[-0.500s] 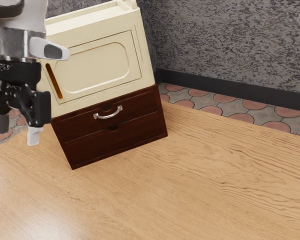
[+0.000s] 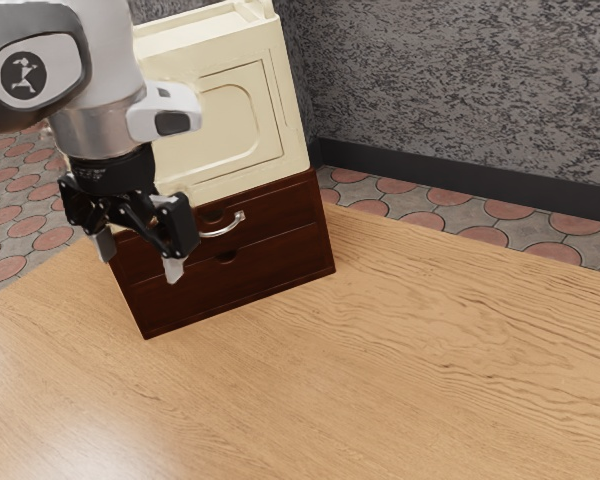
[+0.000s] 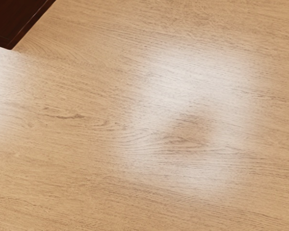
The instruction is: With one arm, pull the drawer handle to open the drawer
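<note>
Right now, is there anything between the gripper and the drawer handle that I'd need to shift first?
Nothing visible stands between the open gripper and the silver handle. The cream cabinet sits above the handle, on top of the dark drawer unit, not in between.

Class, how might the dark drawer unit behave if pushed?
The dark drawer unit looks stiff, with flat, boxy walls. It may feel heavy, given the cream cabinet above it. Sitting flat on the tabletop, it would probably slide, not roll.
</note>
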Controlling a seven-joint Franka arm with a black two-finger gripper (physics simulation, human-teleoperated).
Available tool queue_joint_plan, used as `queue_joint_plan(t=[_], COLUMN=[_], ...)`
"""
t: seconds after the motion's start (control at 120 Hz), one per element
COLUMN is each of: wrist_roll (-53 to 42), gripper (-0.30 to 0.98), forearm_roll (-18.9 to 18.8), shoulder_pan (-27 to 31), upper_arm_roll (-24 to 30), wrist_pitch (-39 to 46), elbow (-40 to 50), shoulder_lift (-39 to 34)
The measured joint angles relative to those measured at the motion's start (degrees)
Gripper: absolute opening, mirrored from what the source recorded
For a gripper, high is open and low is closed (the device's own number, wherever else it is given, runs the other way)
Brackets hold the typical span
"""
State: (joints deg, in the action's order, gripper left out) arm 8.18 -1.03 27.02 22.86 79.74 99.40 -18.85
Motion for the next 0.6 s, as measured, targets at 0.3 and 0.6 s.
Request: queue_joint_plan(t=[0.3, 0.6], wrist_roll=[-4.5, -30.7], gripper=[0.68, 0.69], forearm_roll=[3.8, 4.0], shoulder_pan=[-18.1, -20.7], upper_arm_roll=[-14.1, -9.9], wrist_pitch=[13.9, 22.0], elbow=[21.5, 21.6], shoulder_lift=[-15.3, -11.5])
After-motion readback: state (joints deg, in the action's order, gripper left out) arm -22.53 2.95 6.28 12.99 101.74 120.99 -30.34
